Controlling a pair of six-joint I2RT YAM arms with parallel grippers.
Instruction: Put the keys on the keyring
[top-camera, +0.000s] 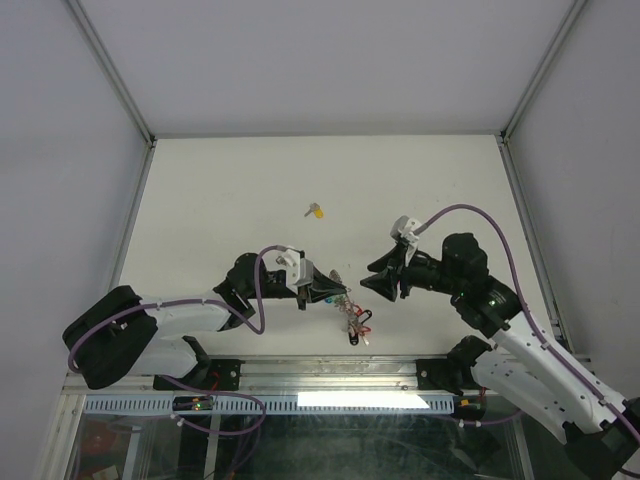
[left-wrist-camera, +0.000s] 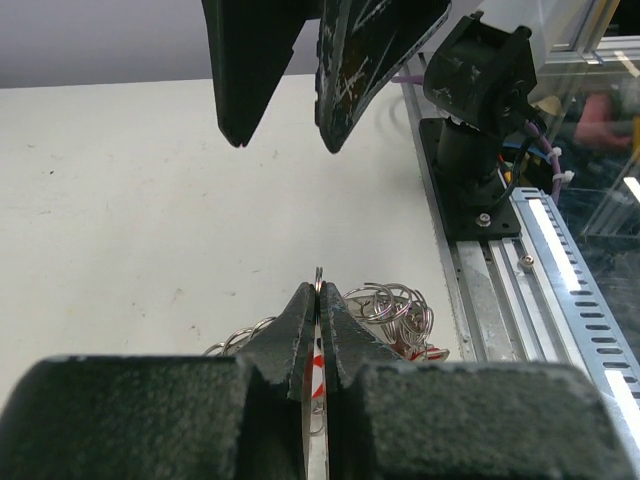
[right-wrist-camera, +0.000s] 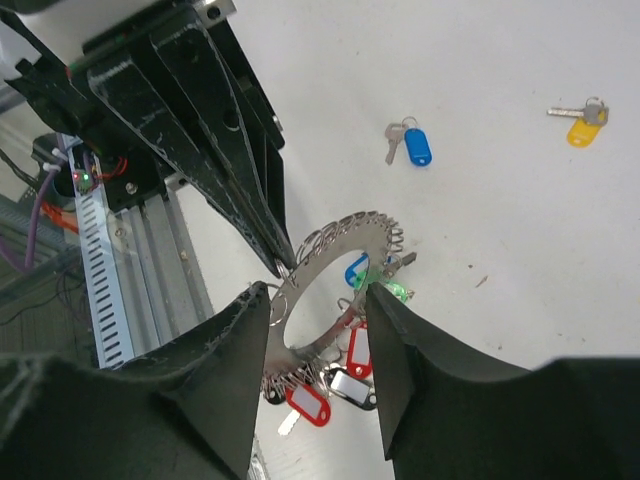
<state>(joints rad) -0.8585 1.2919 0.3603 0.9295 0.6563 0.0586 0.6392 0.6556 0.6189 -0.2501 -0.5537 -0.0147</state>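
The keyring (right-wrist-camera: 341, 250) is a flat silver ring fringed with small split rings and red, blue, green and black tags. It is held tilted above the table near the front edge. My left gripper (left-wrist-camera: 318, 292) is shut on its rim, which pokes out edge-on between the pads. My right gripper (right-wrist-camera: 315, 290) is open, both fingers short of the ring and pointing towards it, without touching it. In the top view the keyring (top-camera: 348, 310) hangs between the left gripper (top-camera: 325, 293) and the right gripper (top-camera: 383, 283). Two keys lie loose on the table: one with a blue tag (right-wrist-camera: 410, 145), one with a yellow tag (right-wrist-camera: 580, 125), the latter also seen from above (top-camera: 316, 211).
A metal rail (left-wrist-camera: 520, 280) runs along the table's near edge, with the right arm's base (left-wrist-camera: 470, 130) bolted to it. Frame posts and pale walls (top-camera: 130, 120) close in the table on the left, right and back.
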